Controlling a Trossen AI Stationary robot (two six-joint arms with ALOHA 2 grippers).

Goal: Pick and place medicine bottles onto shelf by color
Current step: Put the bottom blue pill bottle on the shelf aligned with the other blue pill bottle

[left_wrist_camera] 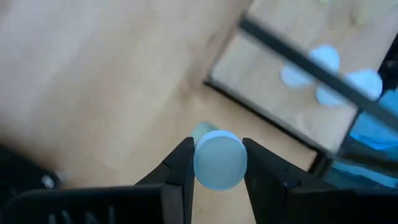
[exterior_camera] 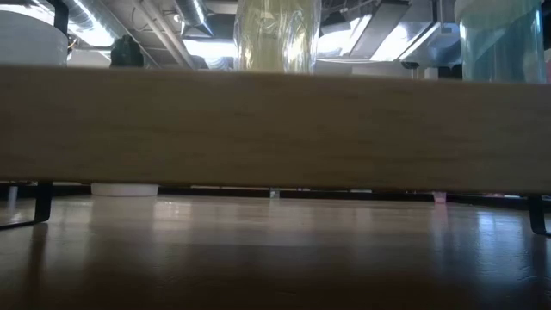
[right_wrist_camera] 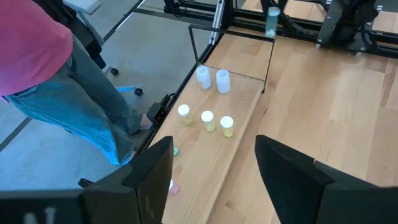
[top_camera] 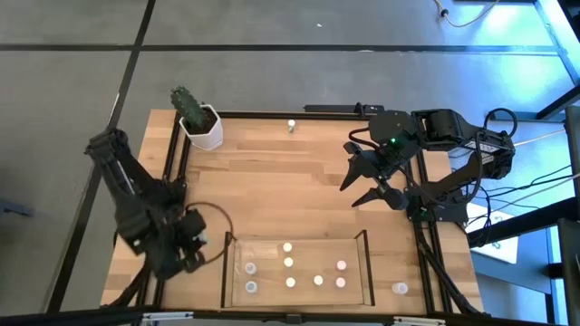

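The left claw point(left_wrist_camera: 217, 163) is clamped on a medicine bottle point(left_wrist_camera: 219, 159): in the left wrist view its pale round cap sits squarely between the two dark fingers point(left_wrist_camera: 176, 167), which press on it from either side. Seen from above, this claw point(top_camera: 192, 237) hangs just outside the shelf's point(top_camera: 364, 237) short wall on the cactus pot's side, over bare table point(top_camera: 272, 181). The bottle itself can just be made out in that view.

The right claw point(top_camera: 361, 186) hovers over the table beyond the shelf's long far wall, well apart from it, with its fingers spread wide and nothing between them. The right wrist view shows the same wide gap over bare wood.

Inside the shelf stand eight small bottles. Two greyish ones point(top_camera: 249, 269) sit at the end nearest the left claw. Three cream-capped ones point(top_camera: 288, 247) stand near the middle, with another point(top_camera: 318, 281) beside them. Two pinkish ones point(top_camera: 341, 266) are at the opposite end. One clear-grey bottle point(top_camera: 399, 289) stands on the table just outside that end of the shelf. Another lone bottle point(top_camera: 291, 126) stands at the far table edge, well apart from the shelf and near the white cactus pot point(top_camera: 201, 125).

A person point(right_wrist_camera: 43, 68) in a pink top and jeans stands on the floor beside the table, seen in the right wrist view. No labels or writing can be read on any bottle.
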